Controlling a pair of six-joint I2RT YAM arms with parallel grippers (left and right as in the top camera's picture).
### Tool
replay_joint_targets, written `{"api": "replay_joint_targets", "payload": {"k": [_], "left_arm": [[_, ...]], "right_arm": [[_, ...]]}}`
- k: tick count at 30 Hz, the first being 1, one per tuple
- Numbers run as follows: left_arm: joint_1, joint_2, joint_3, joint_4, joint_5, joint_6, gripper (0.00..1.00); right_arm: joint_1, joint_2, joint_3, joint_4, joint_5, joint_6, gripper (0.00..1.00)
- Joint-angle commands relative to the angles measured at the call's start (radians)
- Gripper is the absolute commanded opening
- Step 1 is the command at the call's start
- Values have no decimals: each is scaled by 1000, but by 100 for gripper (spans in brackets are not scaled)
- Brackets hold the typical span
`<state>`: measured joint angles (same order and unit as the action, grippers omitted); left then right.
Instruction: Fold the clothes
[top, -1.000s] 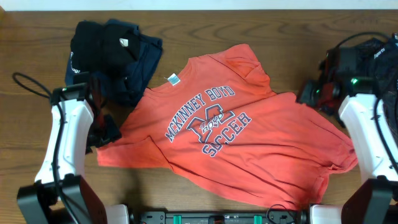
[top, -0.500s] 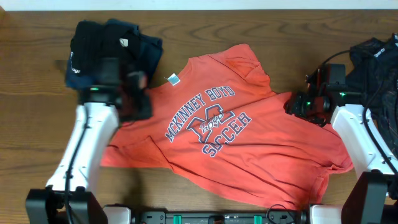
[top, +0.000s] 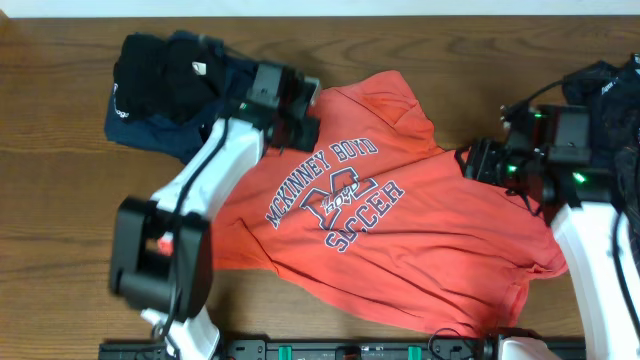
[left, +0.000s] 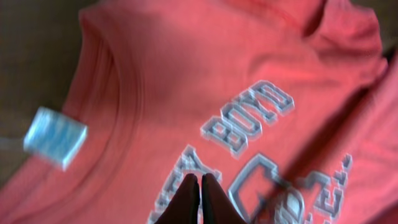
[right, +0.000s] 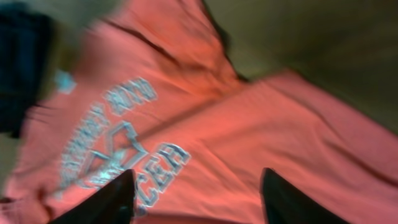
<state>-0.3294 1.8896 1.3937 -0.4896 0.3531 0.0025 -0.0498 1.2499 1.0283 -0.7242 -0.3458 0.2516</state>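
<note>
**At the collar: left arm moved in, nothing gripped**

Overhead: left gripper (top: 303, 112) swung from sleeve to orange T-shirt (top: 400, 230) neckline. Right gripper (top: 470, 160) edged over the shirt's side.
Left wrist: jaws pinched shut, empty.
Right wrist: jaws apart over the shirt.
Shirt lies spread mid-table (top: 60, 200), unfolded; probably a regrasp.

My two dark fingers (right: 102, 200) stand wide apart at the lower edge, with nothing between them, over the orange-red T-shirt (right: 261, 137) that lies spread on the brown surface (right: 323, 43). Its pale-outlined lettering (right: 118, 146) is at the left, blurred. A dark garment (right: 22, 68) lies at the left edge, near a small pale tag (right: 62, 81).
</note>
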Motion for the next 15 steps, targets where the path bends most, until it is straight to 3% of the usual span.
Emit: {"api": "replay_joint_targets", "payload": {"k": [1, 9, 15], "left_arm": [[-5, 113, 147, 5, 2, 31, 8], [-25, 316, 238, 51, 8, 31, 11], [-39, 373, 237, 55, -62, 22, 6]], "right_arm": [[12, -105, 32, -12, -63, -21, 70], [17, -224, 32, -51, -62, -21, 73], [17, -222, 32, -76, -61, -21, 75]]}}
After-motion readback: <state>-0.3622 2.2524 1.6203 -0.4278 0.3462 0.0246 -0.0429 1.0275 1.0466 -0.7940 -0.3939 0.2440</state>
